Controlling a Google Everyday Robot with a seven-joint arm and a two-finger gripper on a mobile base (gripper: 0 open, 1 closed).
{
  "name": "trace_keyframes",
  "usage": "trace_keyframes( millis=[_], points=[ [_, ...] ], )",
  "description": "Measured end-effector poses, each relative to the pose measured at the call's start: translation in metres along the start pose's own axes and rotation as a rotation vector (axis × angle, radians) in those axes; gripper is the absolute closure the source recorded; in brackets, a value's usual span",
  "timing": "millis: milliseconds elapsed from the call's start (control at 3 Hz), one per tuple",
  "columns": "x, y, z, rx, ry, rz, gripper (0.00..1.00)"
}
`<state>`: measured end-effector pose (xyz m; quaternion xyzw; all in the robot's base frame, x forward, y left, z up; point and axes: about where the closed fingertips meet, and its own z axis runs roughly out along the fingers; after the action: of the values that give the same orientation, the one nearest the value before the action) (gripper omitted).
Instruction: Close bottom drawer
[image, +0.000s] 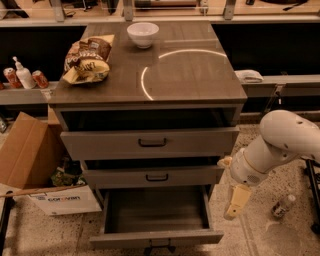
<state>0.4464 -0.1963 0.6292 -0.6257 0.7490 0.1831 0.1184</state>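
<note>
The bottom drawer (155, 239) of the grey wood-look cabinet (150, 100) stands pulled far out, its inside bare and dark. Its low front panel is near the lower edge of the view, with a small black handle (159, 244) partly cut off. My gripper (234, 209) hangs from the white arm (280, 142) at the cabinet's right, pointing down. It is beside the open drawer's right wall and a little apart from it, holding nothing that I can see.
The top drawer (150, 143) and middle drawer (152, 176) stand slightly out. A chip bag (87, 59) and a white bowl (143, 34) sit on the cabinet top. Cardboard boxes (27, 155) stand on the floor at left. A small bottle (283, 205) lies on the floor at right.
</note>
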Motion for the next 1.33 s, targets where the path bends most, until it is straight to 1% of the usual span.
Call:
trace_keyframes(
  millis=[333,667,1000,1333],
  points=[
    [0.016,-0.008,0.022,0.024,0.049,-0.02,0.0],
    [0.049,-0.019,0.06,0.027,0.042,-0.006,0.0],
    [0.08,-0.027,0.114,-0.004,0.038,0.03,0.0],
    [0.105,-0.035,0.176,-0.075,-0.009,0.056,0.0]
  ],
)
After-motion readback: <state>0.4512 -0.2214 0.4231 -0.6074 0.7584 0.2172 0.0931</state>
